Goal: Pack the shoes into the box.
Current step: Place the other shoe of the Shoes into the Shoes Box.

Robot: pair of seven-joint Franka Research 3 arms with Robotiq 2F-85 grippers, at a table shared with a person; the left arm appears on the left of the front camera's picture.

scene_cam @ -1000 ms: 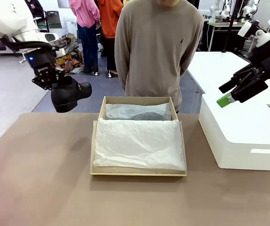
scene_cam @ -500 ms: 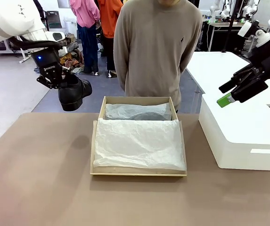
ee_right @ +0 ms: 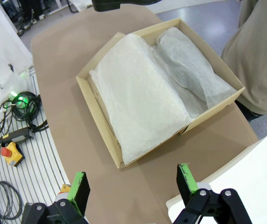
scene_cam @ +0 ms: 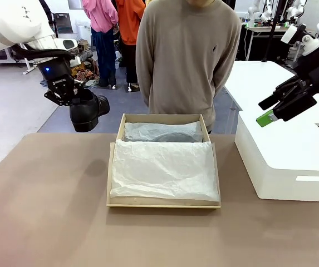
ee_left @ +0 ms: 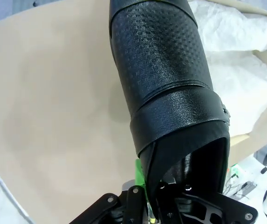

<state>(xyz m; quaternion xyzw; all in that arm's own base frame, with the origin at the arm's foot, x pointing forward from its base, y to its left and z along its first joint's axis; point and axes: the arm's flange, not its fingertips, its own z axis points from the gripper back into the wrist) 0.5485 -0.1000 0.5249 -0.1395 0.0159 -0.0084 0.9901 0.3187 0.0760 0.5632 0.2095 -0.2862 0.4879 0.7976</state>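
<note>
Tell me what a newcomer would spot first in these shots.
The glossy black shoe hangs in the air, clamped in the left gripper, up and to the left of the box. That box sits open mid-table, lined with white tissue paper, with a person standing right behind it. The right gripper hovers open above the white box at the right.

The light is bright and even, and it comes from above. On the table point(scene_cam: 48, 222) a soft, faint shadow lies below the lifted shoe point(scene_cam: 87, 111). The white paper point(scene_cam: 165, 169) is almost washed out. In the left wrist view the shoe's grain is sharp, with a mild shine. The right wrist view bends straight lines near its edges.
</note>
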